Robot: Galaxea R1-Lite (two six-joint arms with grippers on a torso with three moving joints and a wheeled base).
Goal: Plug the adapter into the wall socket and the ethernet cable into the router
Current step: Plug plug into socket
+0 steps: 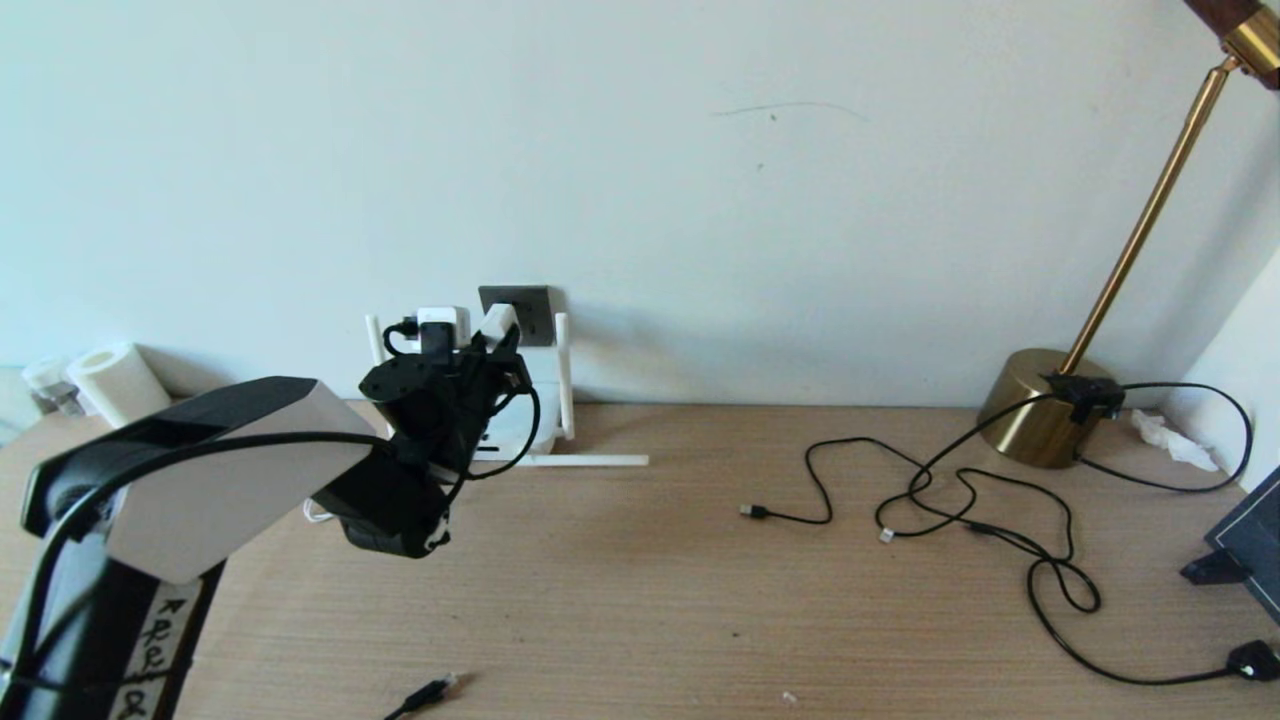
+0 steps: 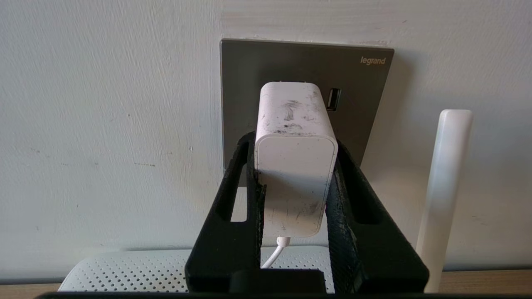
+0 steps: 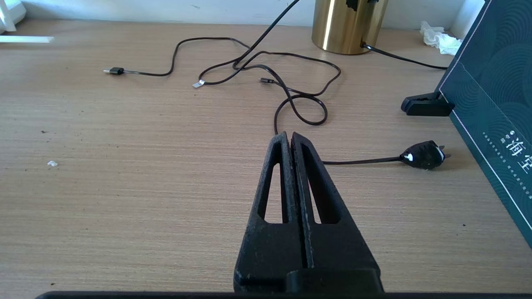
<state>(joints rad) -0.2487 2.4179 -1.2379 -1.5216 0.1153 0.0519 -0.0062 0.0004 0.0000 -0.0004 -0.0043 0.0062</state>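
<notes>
My left gripper (image 2: 295, 141) is shut on the adapter (image 2: 295, 166), a scuffed white block whose thin white cord (image 2: 272, 255) hangs from its back. The adapter's far end meets the dark grey wall socket (image 2: 245, 83); its pins are hidden. In the head view the adapter (image 1: 497, 325) tilts up against the socket (image 1: 532, 303), above the router (image 1: 530, 420). The router's perforated top (image 2: 124, 270) lies below the gripper and one antenna (image 2: 444, 187) stands to its right. The ethernet cable's plug (image 1: 432, 689) lies at the table's near edge. My right gripper (image 3: 289, 135) hovers shut and empty over the table.
A brass lamp (image 1: 1045, 405) stands at the back right, with tangled black cords (image 1: 960, 490) and a black mains plug (image 1: 1255, 660) spread across the right of the table. A dark box (image 3: 490, 104) and a black clip (image 3: 426, 106) sit at the right edge. A white roll (image 1: 115, 380) stands far left.
</notes>
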